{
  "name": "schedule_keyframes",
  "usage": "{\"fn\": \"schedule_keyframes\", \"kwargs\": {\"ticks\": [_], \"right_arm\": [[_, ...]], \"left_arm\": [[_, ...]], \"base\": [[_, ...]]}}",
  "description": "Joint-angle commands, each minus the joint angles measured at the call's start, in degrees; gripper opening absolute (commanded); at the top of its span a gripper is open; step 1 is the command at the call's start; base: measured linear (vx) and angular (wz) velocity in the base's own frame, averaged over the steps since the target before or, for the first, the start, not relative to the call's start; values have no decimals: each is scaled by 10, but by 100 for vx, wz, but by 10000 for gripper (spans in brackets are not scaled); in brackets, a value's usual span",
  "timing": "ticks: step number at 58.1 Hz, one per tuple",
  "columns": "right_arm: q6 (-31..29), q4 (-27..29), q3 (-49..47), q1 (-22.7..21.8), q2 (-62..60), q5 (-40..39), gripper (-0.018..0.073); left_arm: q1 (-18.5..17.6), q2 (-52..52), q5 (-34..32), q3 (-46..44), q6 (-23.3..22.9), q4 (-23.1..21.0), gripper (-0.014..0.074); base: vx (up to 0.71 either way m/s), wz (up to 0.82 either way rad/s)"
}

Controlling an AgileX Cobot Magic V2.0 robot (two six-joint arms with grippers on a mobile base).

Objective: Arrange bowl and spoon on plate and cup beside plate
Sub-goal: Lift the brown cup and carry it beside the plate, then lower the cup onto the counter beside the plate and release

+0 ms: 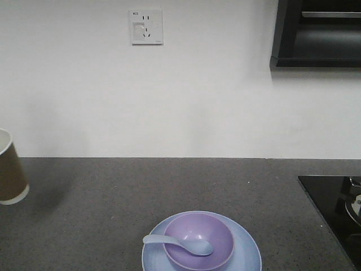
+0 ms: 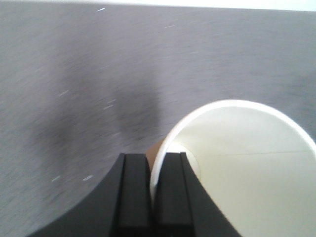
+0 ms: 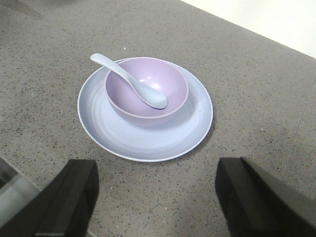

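The lavender bowl point(image 1: 199, 241) point(image 3: 146, 91) sits on the pale blue plate point(image 1: 248, 254) point(image 3: 148, 140) at the counter's front centre. The pale blue spoon point(image 1: 178, 244) point(image 3: 129, 80) lies across the bowl, scoop inside, handle over the left rim. The brown paper cup point(image 1: 9, 168) point(image 2: 247, 163) hangs at the far left edge, above the counter with its shadow beneath. My left gripper point(image 2: 154, 182) is shut on the cup's rim, one finger inside and one outside. My right gripper point(image 3: 155, 197) is open over bare counter, just short of the plate, holding nothing.
A black glass cooktop point(image 1: 333, 209) fills the right end of the grey speckled counter point(image 1: 141, 186). A white wall with a power socket point(image 1: 146, 26) stands behind, and a dark cabinet point(image 1: 316, 34) hangs at top right.
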Motion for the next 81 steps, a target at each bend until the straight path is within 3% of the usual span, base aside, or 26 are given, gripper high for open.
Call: {"fn": "schedule_keyframes", "kwargs": {"ticks": [1,15,26,36,51,66,71,81], "right_arm": [[-4,-4,-16,1,-3,-45,561],[-4,-4,-16,1,-3,-45,561],[-4,-4,-16,1,-3,-45,561],[-4,-5,-16,1,-3,-45,561],[-4,-5,-16,1,-3,-45,561],[-4,-5,-16,1,-3,-44,561],[-4,-5,-16,1,-3,-44,561],[-4,-5,-16,1,-3,-44,561]], "left_arm": [[-46,-38,-13,-17,29,-63,15],[-178,-26,13,-17,43,-55,17],[-231,-8,36,1,44,-46,20],[-239,-6,12,76,60,-47,21],[-239,-4,-113,177,87,-35,21],[-239,-1,-116,184,83,-33,38],[-239,-2,-104,184,84,-33,99],[-239,-2,-92,182,84,-33,328]], "base": [[0,0],[0,0],[0,0],[0,0],[0,0],[0,0],[0,0],[0,0]]}}
